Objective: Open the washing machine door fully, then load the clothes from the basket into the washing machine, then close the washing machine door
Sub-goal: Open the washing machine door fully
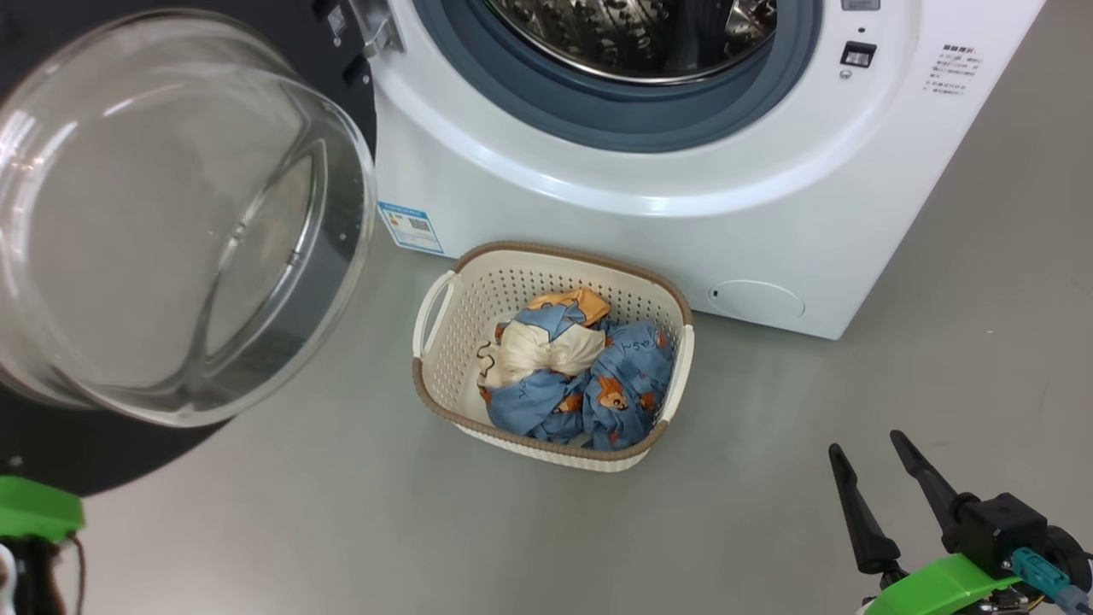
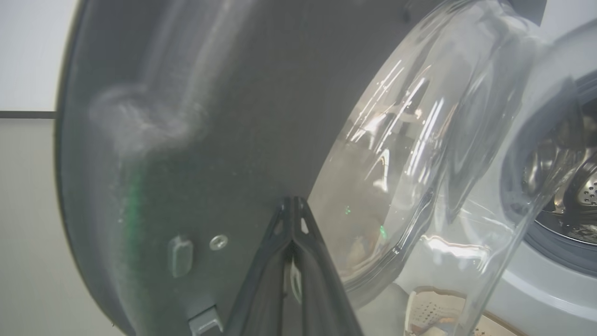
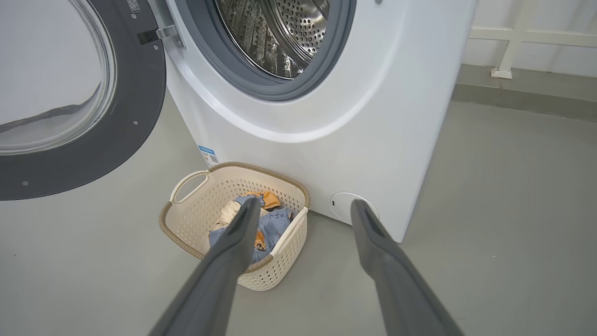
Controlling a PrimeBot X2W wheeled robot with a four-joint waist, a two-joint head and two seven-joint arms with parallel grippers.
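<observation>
The washing machine point(image 1: 683, 231) stands with its steel drum point(image 1: 632, 34) exposed. The washing machine door point(image 1: 171, 222) is swung wide to the left, its clear glass bowl facing me. My left gripper point(image 2: 291, 201) is shut, its tip close against the door's dark inner rim point(image 2: 210, 140). The basket point(image 1: 546, 252) sits on the floor before the machine, holding the clothes point(image 1: 564, 367), a blue bundle with orange bears. My right gripper point(image 1: 867, 453) is open and empty, low at the right, apart from the basket. In the right wrist view its left finger overlaps the basket point(image 3: 280, 270) and the clothes point(image 3: 273, 221).
Grey floor point(image 1: 768, 512) spreads around the basket and to the machine's right. A blue label point(image 1: 412, 226) and a round cover point(image 1: 756, 299) sit low on the machine's front. A white rail point(image 3: 513, 42) runs along the wall beyond the machine.
</observation>
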